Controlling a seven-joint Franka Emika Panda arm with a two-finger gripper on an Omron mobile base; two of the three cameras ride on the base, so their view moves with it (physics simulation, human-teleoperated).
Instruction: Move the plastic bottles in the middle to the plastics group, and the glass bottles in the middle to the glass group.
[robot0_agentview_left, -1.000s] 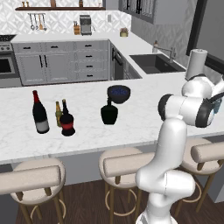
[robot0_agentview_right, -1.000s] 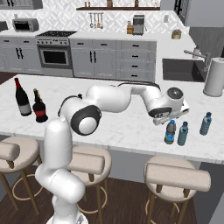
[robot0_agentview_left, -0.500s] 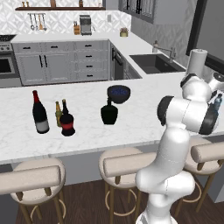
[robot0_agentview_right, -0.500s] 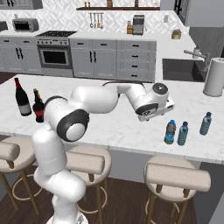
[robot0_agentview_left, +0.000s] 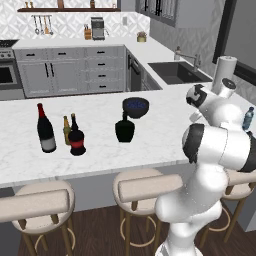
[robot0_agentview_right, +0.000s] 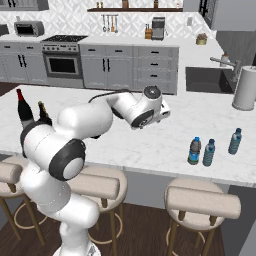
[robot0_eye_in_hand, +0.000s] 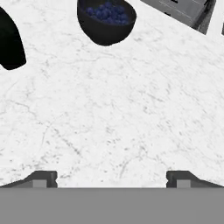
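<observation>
The black bottle (robot0_agentview_left: 124, 129) stands upright, neck up, mid-counter (robot0_agentview_left: 150, 145) just in front of the blue bowl (robot0_agentview_left: 135, 107). The red-label bottle (robot0_agentview_left: 76, 137) stands upright beside the amber bottle (robot0_agentview_left: 66, 130) and wine bottle (robot0_agentview_left: 45, 129). The gripper (robot0_eye_in_hand: 112, 177) hangs spread and empty over bare marble.

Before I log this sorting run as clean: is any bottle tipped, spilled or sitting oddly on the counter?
Nothing is tipped or spilled. One thing stands out: the squat black bottle stands alone beside the dark blue bowl, apart from the wine bottle group, so it is not yet sorted. The tool is open and holds nothing.
</observation>
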